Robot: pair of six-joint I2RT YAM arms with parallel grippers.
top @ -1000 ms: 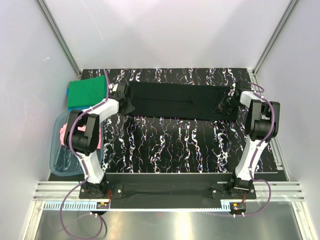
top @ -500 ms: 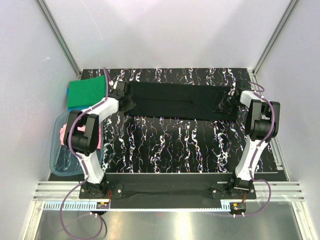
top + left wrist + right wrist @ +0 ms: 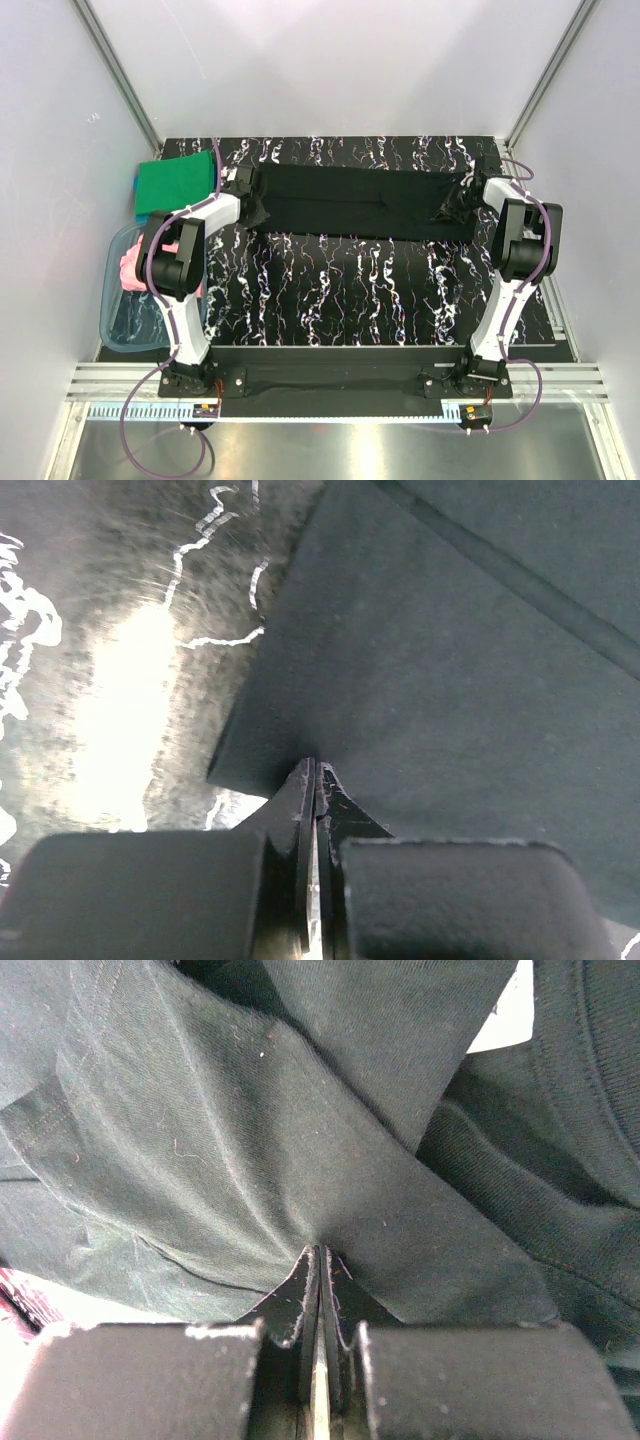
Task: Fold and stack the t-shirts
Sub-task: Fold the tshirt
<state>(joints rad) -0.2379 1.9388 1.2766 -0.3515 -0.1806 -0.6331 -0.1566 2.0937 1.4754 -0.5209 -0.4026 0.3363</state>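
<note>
I pinch the black t-shirt at both ends with left gripper and right gripper, mid-fold. Green t-shirt lies folded; pink t-shirt waits, unfolded.

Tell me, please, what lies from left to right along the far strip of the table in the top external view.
green t-shirt → left jaws, shut on the cloth's end → black t-shirt → right jaws, shut on its other end
</note>
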